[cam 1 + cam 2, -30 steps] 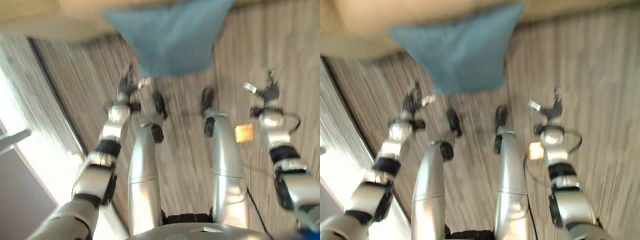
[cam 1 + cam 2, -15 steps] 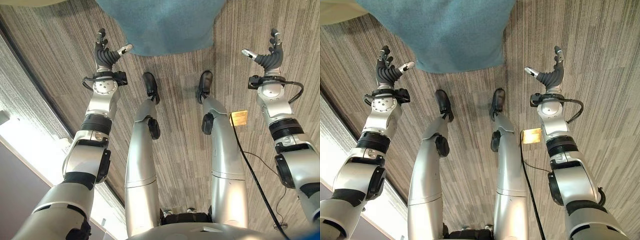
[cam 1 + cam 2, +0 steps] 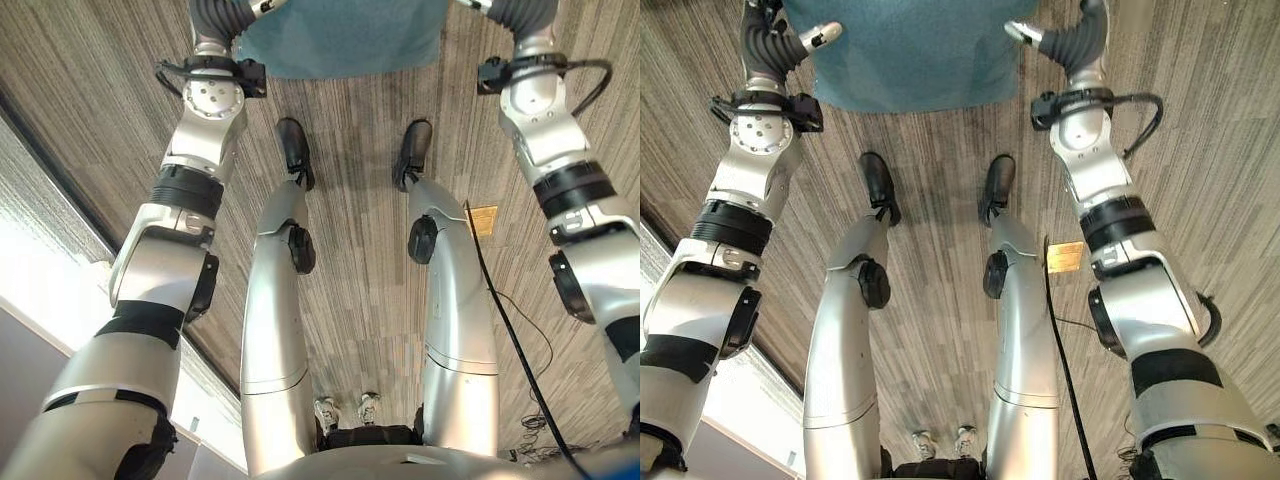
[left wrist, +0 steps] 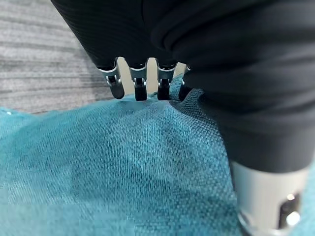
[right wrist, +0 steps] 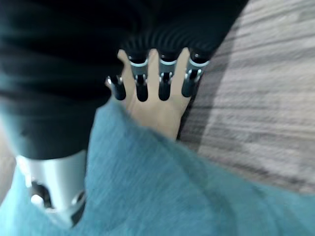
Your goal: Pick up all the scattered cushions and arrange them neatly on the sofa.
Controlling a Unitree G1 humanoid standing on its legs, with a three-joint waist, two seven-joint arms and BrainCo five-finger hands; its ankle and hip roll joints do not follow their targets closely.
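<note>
One teal cushion [image 3: 905, 55] rests against the beige sofa — left hand [image 3: 765, 45] and right hand [image 3: 1080, 35] flank it, fingers straight, holding nothing.

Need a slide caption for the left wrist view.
Left hand reaches over the teal cushion, fingers extended.

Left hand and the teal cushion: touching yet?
Cannot tell. In the left wrist view the left hand has its fingertips at the teal cushion's edge, but neither contact nor gap shows plainly.
</note>
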